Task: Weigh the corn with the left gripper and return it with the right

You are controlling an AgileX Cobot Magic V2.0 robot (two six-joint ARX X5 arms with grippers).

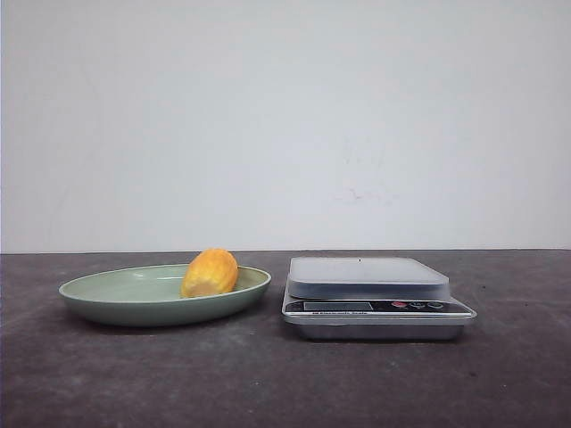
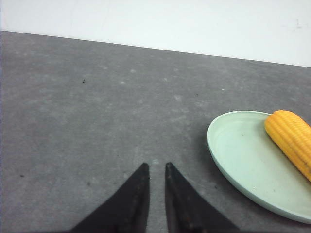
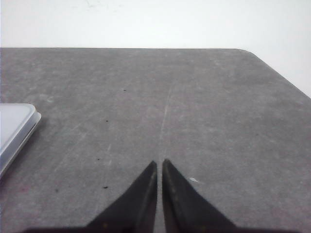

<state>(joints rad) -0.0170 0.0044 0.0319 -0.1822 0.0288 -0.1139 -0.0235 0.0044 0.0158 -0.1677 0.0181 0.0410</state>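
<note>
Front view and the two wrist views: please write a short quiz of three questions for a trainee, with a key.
1. True or false: the corn lies on the scale.
2. Which stands nearer the right gripper: (a) the plate or (b) the scale?
3. Fill in: the left gripper holds ____.

Key
1. False. It lies in the green plate, and the scale's platform is bare.
2. b. A corner of the scale shows in the right wrist view.
3. Nothing. Its jaws are nearly together, above bare table.

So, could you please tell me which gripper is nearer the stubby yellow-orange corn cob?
Left. The left gripper has the corn on its green plate in view; the right gripper sees only the scale's edge.
</note>
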